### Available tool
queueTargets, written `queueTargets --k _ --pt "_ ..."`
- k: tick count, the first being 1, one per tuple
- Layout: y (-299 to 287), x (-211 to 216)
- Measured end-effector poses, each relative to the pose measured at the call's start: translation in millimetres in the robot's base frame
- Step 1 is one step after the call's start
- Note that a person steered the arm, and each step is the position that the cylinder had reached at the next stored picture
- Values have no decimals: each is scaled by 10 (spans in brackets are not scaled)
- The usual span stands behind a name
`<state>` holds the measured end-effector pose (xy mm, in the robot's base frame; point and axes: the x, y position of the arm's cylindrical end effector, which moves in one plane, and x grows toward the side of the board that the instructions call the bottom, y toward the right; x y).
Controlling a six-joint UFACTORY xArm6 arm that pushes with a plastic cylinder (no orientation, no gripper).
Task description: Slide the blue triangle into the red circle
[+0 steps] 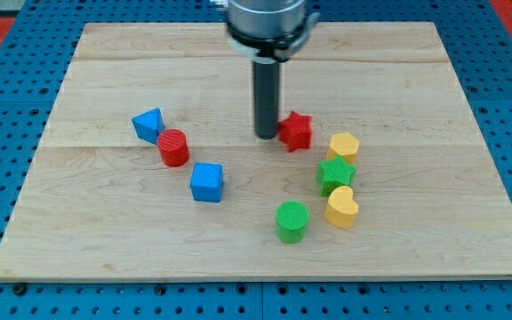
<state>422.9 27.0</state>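
The blue triangle (149, 124) lies at the view's left of the wooden board (105, 231). The red circle (174, 148) sits just to its lower right, touching it or nearly so. My tip (266, 135) is near the board's middle, well to the right of both blocks. It stands right beside the left side of a red star (296, 132).
A blue cube (207, 182) lies below and right of the red circle. To the right are a yellow hexagon-like block (344, 146), a green star (335, 173), a yellow heart (342, 207) and a green cylinder (292, 220). Blue pegboard surrounds the board.
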Motion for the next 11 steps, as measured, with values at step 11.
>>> queueTargets --k 11 --pt "-1720 -215"
